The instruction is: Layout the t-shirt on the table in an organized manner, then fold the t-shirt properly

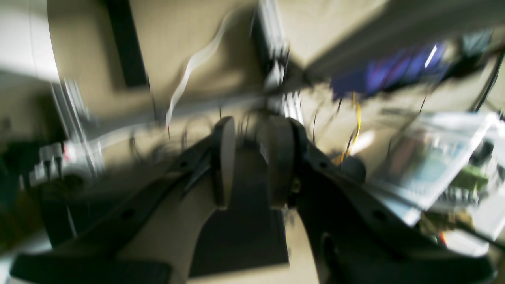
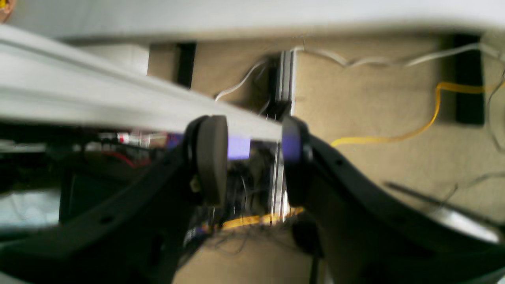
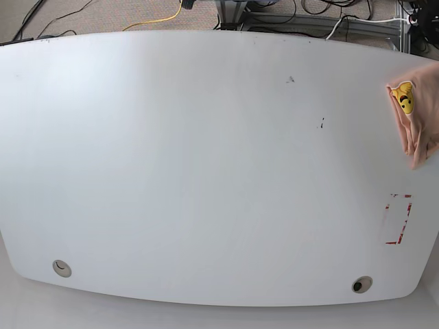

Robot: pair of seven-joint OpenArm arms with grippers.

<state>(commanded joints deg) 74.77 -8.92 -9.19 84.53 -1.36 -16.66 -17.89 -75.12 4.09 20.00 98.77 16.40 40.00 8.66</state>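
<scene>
Our white table (image 3: 219,171) carries the bunched t-shirt (image 3: 420,113) at its right edge; both grippers, left (image 1: 252,163) and right (image 2: 254,161), part empty fingers – we should pinch fabric lightly, then drag it inward.

The base view looks down on the bench (image 3: 219,171) from above — nearly the whole top in frame — while both wrist views look close past their own jaws, sharing the cable-strewn floor (image 2: 355,94).

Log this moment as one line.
t-shirt: crumpled, yellow face print showing, table's right edge in base view | both tools: off shirt | folding: not begun
</scene>
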